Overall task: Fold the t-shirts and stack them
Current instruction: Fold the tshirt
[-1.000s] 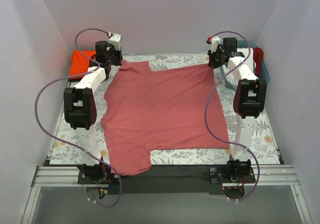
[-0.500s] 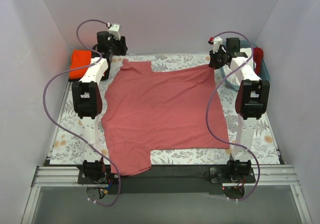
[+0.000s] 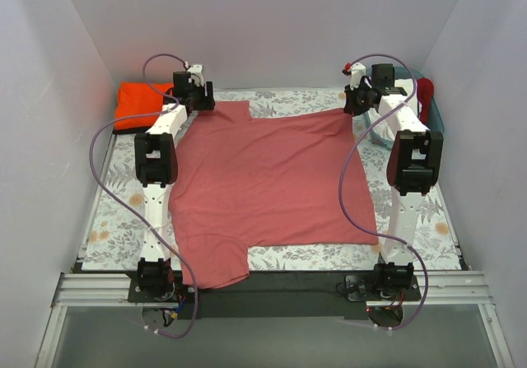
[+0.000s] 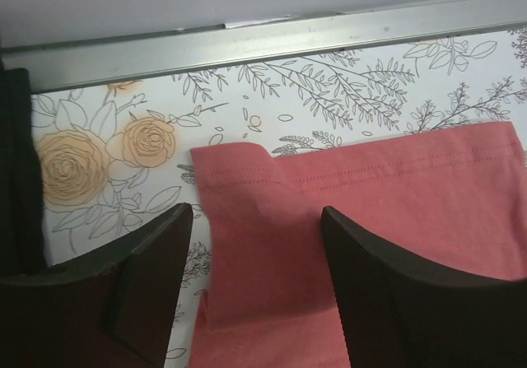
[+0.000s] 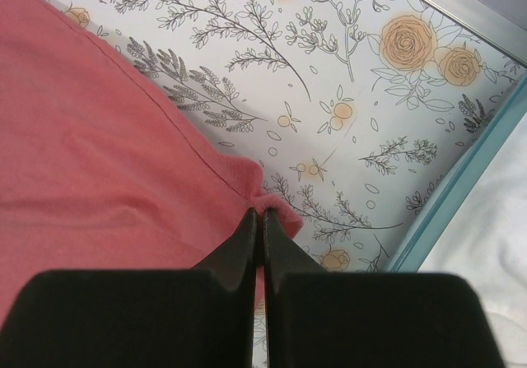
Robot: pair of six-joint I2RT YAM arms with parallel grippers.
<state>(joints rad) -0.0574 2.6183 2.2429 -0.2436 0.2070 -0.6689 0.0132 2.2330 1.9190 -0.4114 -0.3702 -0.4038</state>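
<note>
The dusty rose-red t-shirt (image 3: 268, 179) lies spread flat over the floral table, one sleeve at the near left edge. My left gripper (image 3: 200, 98) is open above the shirt's far left sleeve (image 4: 272, 211), its fingers (image 4: 387, 294) wide apart and holding nothing. At the far right corner my right gripper (image 3: 354, 100) is shut on the shirt's corner (image 5: 276, 207), with a small bunch of cloth pinched at its tips. The bright orange t-shirt (image 3: 140, 103) sits folded at the far left against the wall. A folded black shirt lies under it.
A teal plastic basket (image 3: 432, 109) stands at the far right with dark red cloth over its rim (image 3: 425, 92); its edge (image 5: 461, 179) runs close beside my right gripper. A metal rail (image 4: 272, 43) borders the table's far edge. White walls close in on three sides.
My left gripper has opened and let go of the shirt's far left sleeve, which now lies flat; that arm swung right. The right arm has held still.
</note>
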